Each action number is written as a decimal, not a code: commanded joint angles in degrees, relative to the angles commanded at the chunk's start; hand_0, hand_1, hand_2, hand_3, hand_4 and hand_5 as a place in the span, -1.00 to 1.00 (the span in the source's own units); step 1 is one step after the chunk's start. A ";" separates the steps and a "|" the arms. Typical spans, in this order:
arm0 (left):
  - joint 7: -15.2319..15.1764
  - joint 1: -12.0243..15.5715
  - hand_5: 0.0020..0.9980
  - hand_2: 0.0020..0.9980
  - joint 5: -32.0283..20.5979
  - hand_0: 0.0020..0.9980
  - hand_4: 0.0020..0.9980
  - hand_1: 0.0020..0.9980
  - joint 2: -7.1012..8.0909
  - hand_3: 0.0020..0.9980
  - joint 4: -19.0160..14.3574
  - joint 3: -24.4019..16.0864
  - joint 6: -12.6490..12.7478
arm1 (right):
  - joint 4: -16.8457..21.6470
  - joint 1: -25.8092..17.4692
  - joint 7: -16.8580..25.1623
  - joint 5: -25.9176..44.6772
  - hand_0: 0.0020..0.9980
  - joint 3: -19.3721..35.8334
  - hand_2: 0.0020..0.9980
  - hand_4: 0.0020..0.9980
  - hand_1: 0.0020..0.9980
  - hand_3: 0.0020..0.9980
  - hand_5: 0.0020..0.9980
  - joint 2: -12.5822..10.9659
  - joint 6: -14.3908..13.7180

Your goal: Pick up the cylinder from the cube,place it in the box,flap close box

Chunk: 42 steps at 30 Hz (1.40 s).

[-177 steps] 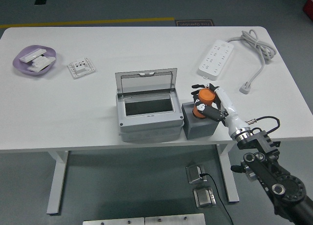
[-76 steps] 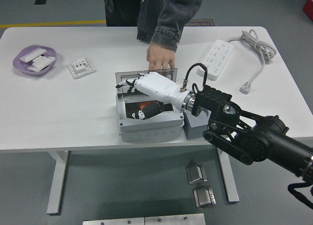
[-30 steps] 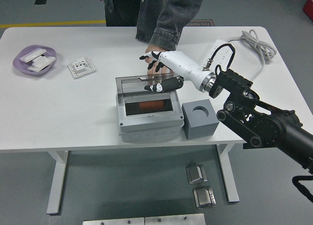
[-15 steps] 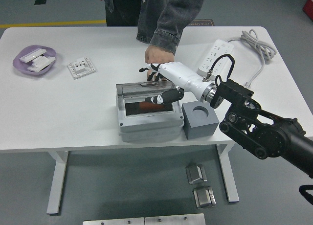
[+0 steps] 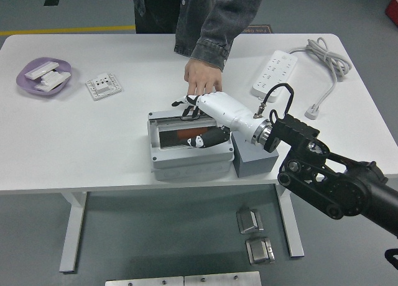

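The grey box (image 5: 186,163) stands at the table's front middle. Its clear-windowed lid (image 5: 163,119) is still partly open, tilted up from its back hinge. The orange cylinder (image 5: 176,135) lies inside and shows through the open top. My right hand (image 5: 191,122) is white with black fingertips. It pushes the raised lid down with fingers spread and holds nothing. The grey cube (image 5: 252,163) stands right of the box, partly hidden by my right forearm. A person's hand (image 5: 203,81) rests on the table just behind the box.
A purple dish (image 5: 42,78) with white parts and a white socket plate (image 5: 102,85) lie at the back left. A white power strip (image 5: 273,73) with its coiled cable (image 5: 323,56) lies at the back right.
My right hand has moved left to the lid, which has come down from upright to partly closed. The person's hand stayed behind the box.
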 joint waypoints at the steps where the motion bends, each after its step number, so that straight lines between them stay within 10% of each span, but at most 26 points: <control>1: 0.02 0.03 -0.05 0.56 0.03 0.65 0.45 0.62 -0.01 0.68 0.00 -0.01 0.01 | 0.31 -0.25 -0.17 -0.26 -0.17 -0.02 0.26 0.70 0.00 0.65 -0.23 -0.06 0.03; 19: 0.22 0.29 -0.05 0.56 0.66 0.65 0.45 0.62 -0.18 0.68 0.00 -0.57 0.09 | 3.54 -4.72 -2.21 -3.32 -0.33 4.31 0.27 0.67 -0.04 0.66 -0.24 0.07 0.43; 42: 1.34 1.99 -0.05 0.56 0.26 0.65 0.45 0.62 0.64 0.68 0.00 -0.39 0.72 | 17.75 -23.95 -0.88 2.15 -0.34 31.66 0.27 0.61 -0.07 0.67 -0.26 1.02 1.87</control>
